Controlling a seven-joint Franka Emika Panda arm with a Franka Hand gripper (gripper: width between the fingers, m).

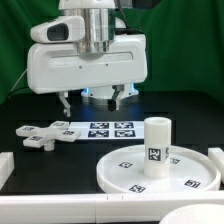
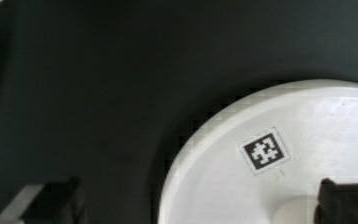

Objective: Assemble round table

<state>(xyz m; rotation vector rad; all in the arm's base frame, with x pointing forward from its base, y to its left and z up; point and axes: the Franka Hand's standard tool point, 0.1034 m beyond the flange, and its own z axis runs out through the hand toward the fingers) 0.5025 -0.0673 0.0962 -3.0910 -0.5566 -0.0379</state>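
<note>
Here, the gripper [image 1: 94,101] hangs wide open and empty above the dark surface [image 1: 20,110].
The round disc [image 1: 130,172] lies at the frame's lower right with the leg [image 1: 157,148] upright on it; the cross-shaped foot [image 1: 45,134] lies at centre left, beside the marker board [image 1: 105,129].

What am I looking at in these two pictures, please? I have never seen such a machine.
The big white machine is a robot arm; its end effector, two open fingers, holds nothing. One picture comes from a camera off the arm, the other from a camera on its wrist, looking down past the fingertips. On the black table lie a large white rimmed round plastic disc, with a short thick white cylinder leg upright on it, a white cross-shaped foot piece, and a flat white marker board.
</note>
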